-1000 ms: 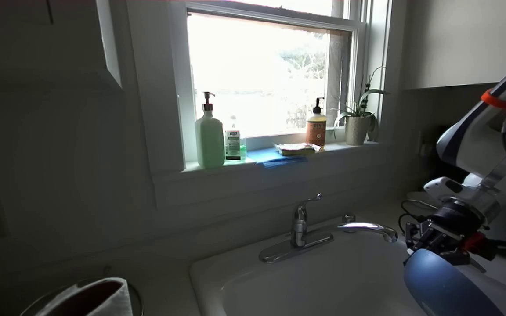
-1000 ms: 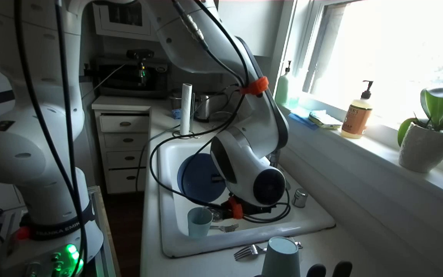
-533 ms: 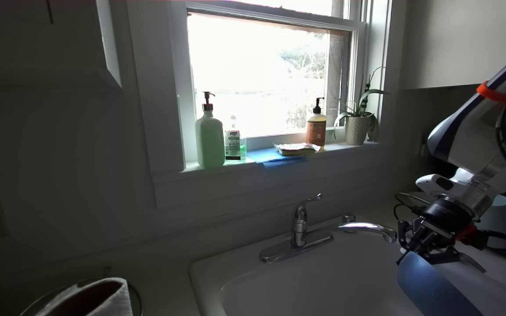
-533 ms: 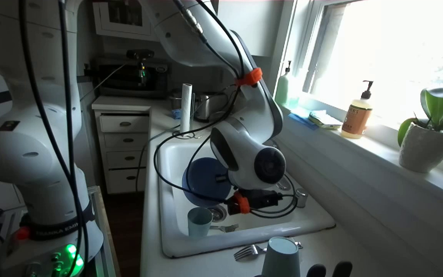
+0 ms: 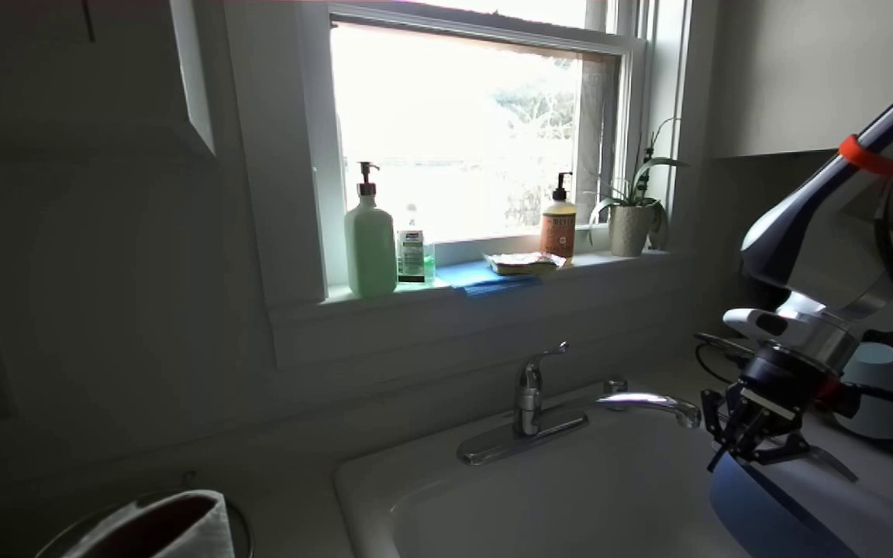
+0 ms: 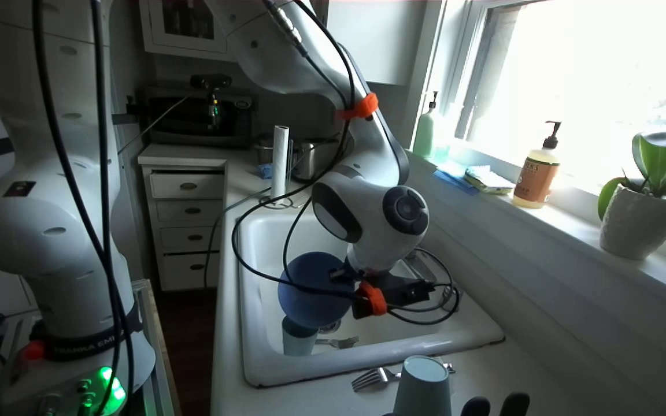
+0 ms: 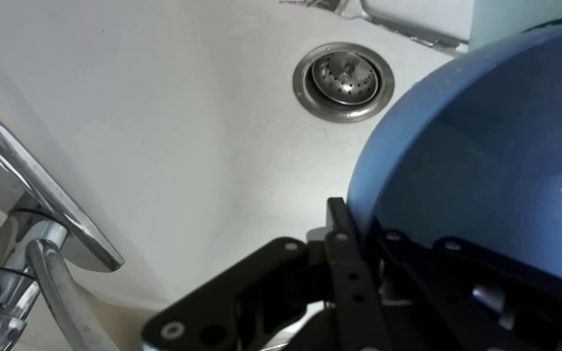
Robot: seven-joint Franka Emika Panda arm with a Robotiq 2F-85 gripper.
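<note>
A blue bowl point(image 7: 495, 161) fills the right of the wrist view. My gripper point(image 7: 360, 219) is shut on its rim, one finger outside and one inside. In an exterior view the gripper point(image 5: 722, 459) points down with the bowl point(image 5: 764, 508) hanging tilted below it. In an exterior view the bowl point(image 6: 310, 292) is over the white sink point(image 6: 379, 359), in front of the top of a light blue cup point(image 6: 298, 344) standing in the sink. A fork point(image 6: 346, 342) lies beside that cup. The metal drain point(image 7: 344, 80) shows left of the bowl. The fingers are hidden in that exterior view.
The chrome faucet point(image 5: 528, 403) stands at the sink's back edge, its spout reaching toward the gripper. An upside-down cup point(image 6: 424, 387) and forks point(image 6: 376, 377) lie on the counter. Soap bottles point(image 5: 559, 229) and a potted plant point(image 5: 627, 229) stand on the windowsill. Cables hang along the arm.
The arm has carried the bowl toward the cup in the sink, and the bowl now covers that cup's top in an exterior view. The counter cup has come into view behind the wrist.
</note>
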